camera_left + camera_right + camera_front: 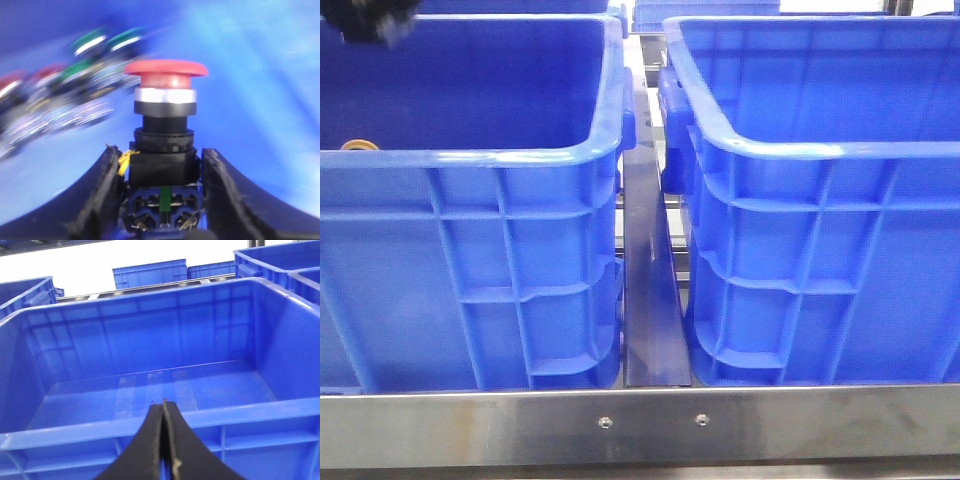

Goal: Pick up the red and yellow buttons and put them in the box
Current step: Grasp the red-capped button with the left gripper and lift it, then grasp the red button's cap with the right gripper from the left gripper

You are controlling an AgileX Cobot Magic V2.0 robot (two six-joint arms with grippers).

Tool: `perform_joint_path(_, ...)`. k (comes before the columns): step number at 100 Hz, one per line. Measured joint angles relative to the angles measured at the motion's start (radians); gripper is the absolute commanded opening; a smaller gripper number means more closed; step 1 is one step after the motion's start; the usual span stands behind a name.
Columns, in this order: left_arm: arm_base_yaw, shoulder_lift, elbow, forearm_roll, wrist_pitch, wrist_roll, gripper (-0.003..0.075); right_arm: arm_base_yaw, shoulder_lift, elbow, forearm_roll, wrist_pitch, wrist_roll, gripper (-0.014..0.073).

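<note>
My left gripper (161, 152) is shut on the black body of a red button (166, 70), a mushroom-capped push switch that stands up between the fingers. It hangs over the inside of the left blue crate (500, 160), where the arm's dark end (375, 20) shows blurred at the top left. An orange-yellow round bit, seemingly the yellow button (358, 146), peeks over that crate's near rim. The box (150, 425), the right crate (820, 150), has a bare floor. My right gripper (163, 402) is shut with nothing in it, just outside the box's near rim.
Several more push buttons with green caps (107, 42) and red caps (30, 80) lie blurred behind the held one. A narrow dark gap (650, 290) separates the two crates. A steel rail (640, 425) runs along the front. More blue crates (150, 272) stand behind.
</note>
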Motion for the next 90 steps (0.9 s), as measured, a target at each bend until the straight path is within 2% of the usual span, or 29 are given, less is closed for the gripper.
perform_joint_path(20, -0.076, -0.088, 0.002, 0.000, 0.026, 0.003, -0.0019, 0.000, 0.000, 0.000, 0.000, 0.000, 0.000, -0.0069)
perform_joint_path(65, -0.085, -0.099, 0.002, 0.002, 0.052, 0.004, -0.0019, 0.000, 0.000, -0.019, 0.000, -0.072, 0.000, -0.0069)
perform_joint_path(78, -0.085, -0.099, 0.002, 0.002, 0.052, 0.004, -0.0019, 0.000, 0.000, -0.116, 0.021, 0.020, 0.000, -0.0069)
perform_joint_path(90, -0.085, -0.099, 0.002, 0.002, 0.052, 0.006, -0.0019, 0.000, 0.036, -0.259, 0.052, 0.199, 0.000, -0.0069)
